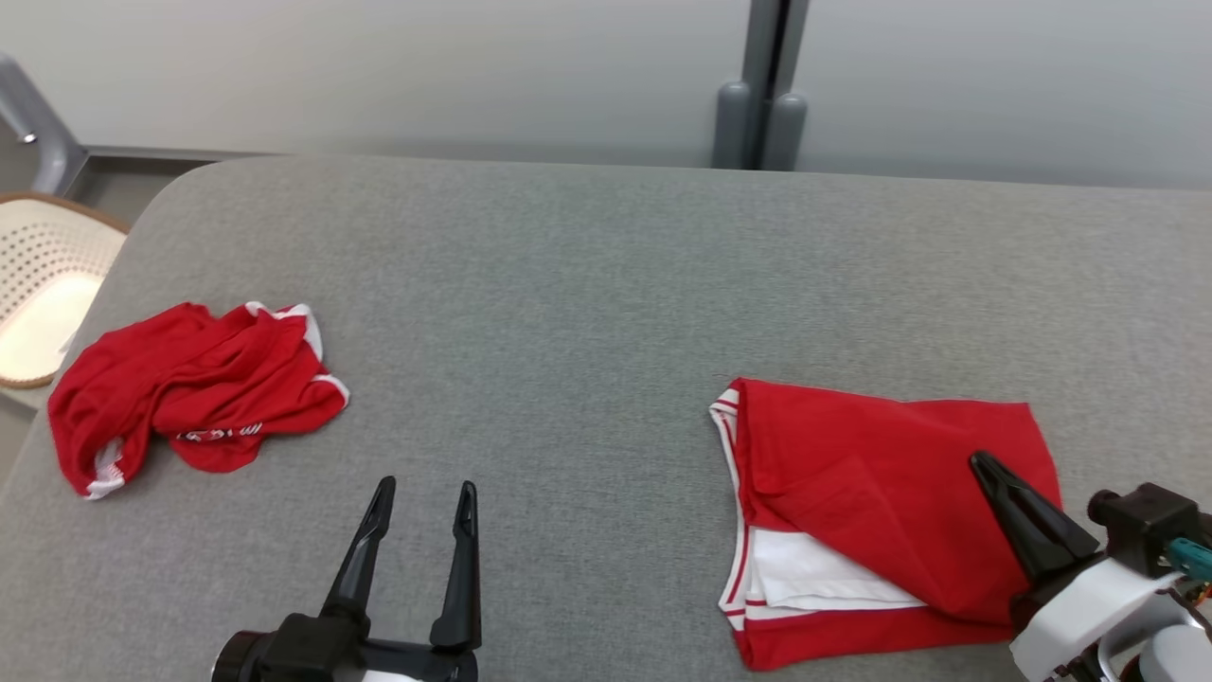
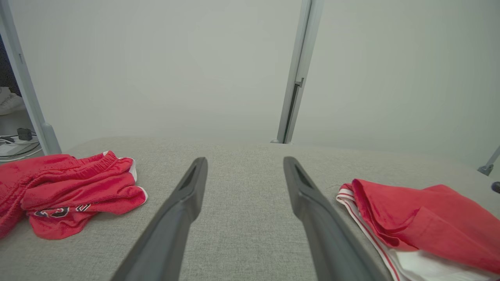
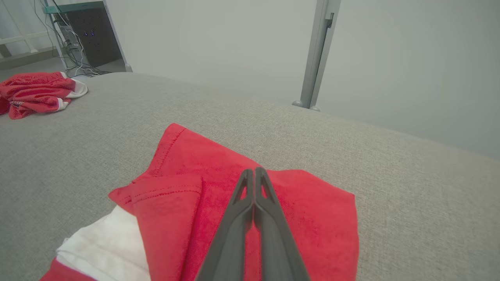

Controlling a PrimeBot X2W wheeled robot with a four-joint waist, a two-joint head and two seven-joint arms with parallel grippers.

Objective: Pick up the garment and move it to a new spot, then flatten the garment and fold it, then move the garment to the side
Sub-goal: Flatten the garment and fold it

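Right tool [image 1: 980, 462] pinched closed, tilted over folded garment [image 1: 852, 455]; left tool [image 1: 425, 486] wide apart above table [image 1: 606, 284].

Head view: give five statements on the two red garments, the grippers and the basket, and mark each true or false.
1. The left gripper stands open over bare table. True.
2. The right gripper is spread wide. False: its fingers are pressed together, over the folded garment.
3. The crumpled garment lies near the table's left edge. True.
4. The two garments touch. False: a stretch of bare grey table lies between them.
5. The basket stands on the table. False: it stands beyond the table's left edge.
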